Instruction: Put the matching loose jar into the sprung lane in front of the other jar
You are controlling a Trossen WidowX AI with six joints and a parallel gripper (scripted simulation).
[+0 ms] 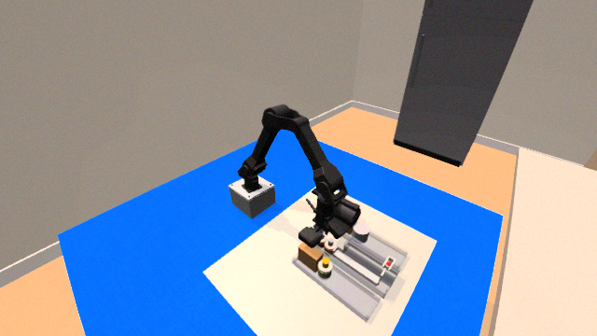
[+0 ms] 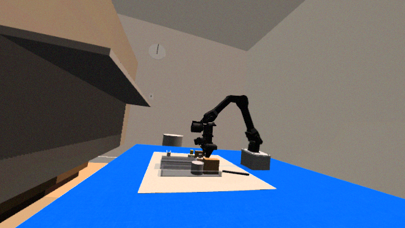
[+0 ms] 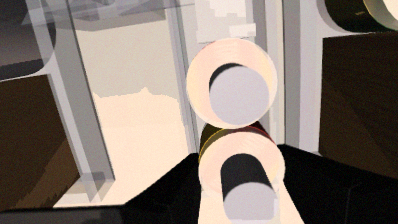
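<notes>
Gripper (image 1: 322, 238) clenched on the new jar, low over the near end of the lanes in the top view. Just ahead, the old jar (image 1: 330, 243), pale with a grey cap. Beside them a brown box (image 1: 310, 257) and a yellow-capped jar (image 1: 326, 267); farther right a grey tub (image 1: 361, 231). At the far end of the lane a white plate with a red mark (image 1: 388, 263), probably the tail end of the pusher, its front against the old jar, so row already pushed back a little as judged.

Exterior view: gripper (image 2: 209, 149) pointing down at the lane rack (image 2: 177, 163), box (image 2: 211, 164) and tub (image 2: 197, 167) in the foreground, a thin black rod (image 2: 235, 172) lying on the mat to the right. Held jar too small to make out here.

Wrist view: held jar (image 3: 242, 172) at the bottom between dark gripper parts, old jar (image 3: 232, 82) straight ahead, the two looking touching or nearly so, between grey lane rails (image 3: 80, 110).

Done: matching jar picked and lined up at the lane front. Left: seat the new jar behind the front stop, release slowly.

Surface: pale mat (image 1: 261, 285) on a blue table (image 1: 140, 261). Room: grey walls, tan floor, tall dark cabinet (image 1: 459, 75), wall clock (image 2: 157, 50).
</notes>
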